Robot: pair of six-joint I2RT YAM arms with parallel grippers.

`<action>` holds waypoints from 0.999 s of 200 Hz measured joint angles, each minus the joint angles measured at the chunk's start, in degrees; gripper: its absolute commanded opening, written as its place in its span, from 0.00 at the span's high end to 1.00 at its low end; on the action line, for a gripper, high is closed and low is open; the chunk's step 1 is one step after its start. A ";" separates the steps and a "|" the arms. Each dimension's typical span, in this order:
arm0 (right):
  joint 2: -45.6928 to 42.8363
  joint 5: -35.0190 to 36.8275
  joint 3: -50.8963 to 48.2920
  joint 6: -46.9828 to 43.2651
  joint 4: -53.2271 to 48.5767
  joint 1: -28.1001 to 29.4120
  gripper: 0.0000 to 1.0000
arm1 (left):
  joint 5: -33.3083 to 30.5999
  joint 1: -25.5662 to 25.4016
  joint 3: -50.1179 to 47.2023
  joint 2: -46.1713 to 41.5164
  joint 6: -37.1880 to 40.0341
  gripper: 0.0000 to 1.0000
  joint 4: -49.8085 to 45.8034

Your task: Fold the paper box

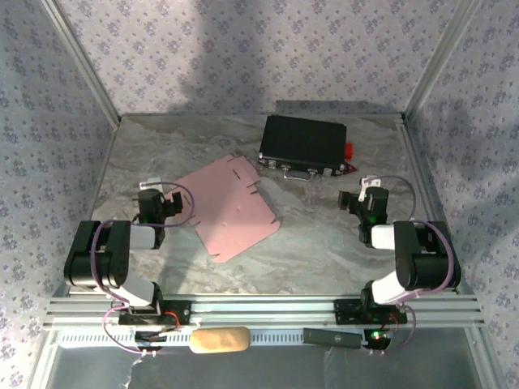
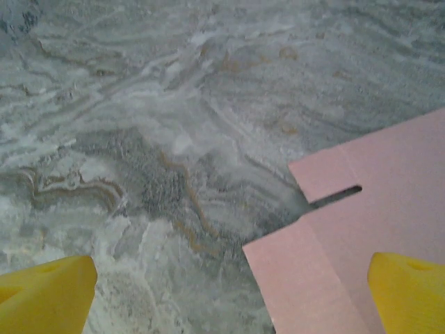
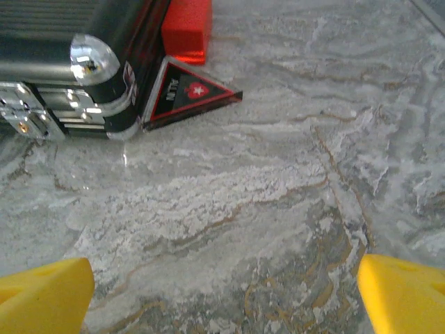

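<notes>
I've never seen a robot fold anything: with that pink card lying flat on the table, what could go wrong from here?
The paper box lies flat on the smooth table, so the open left hand might just slide it rather than lift an edge. Its far corner sits close to the black case; a push could jam it there. The card could also tear at its slits.

We've got two matching arms, the left arm (image 1: 105, 261) and the right arm (image 1: 415, 261), all chunky black joint housings and white links with thin purple cables (image 1: 194, 202) looping off them. Up close, the left gripper (image 2: 229, 296) and right gripper (image 3: 222, 292) both wear blunt yellow fingertips (image 2: 45, 292), and a small green light (image 1: 371, 219) glows on the right arm.
</notes>
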 measured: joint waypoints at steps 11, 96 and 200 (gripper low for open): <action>0.13 0.02 0.00 -0.07 0.76 -0.09 0.01 | -0.15 0.00 0.20 0.02 0.07 0.00 0.90; 0.35 0.22 0.74 -0.98 3.48 -0.20 0.01 | -0.17 0.37 0.79 0.42 1.01 0.00 4.66; 0.46 0.68 0.74 -1.14 3.91 -0.20 0.01 | -0.17 0.37 0.90 0.70 1.09 0.00 4.83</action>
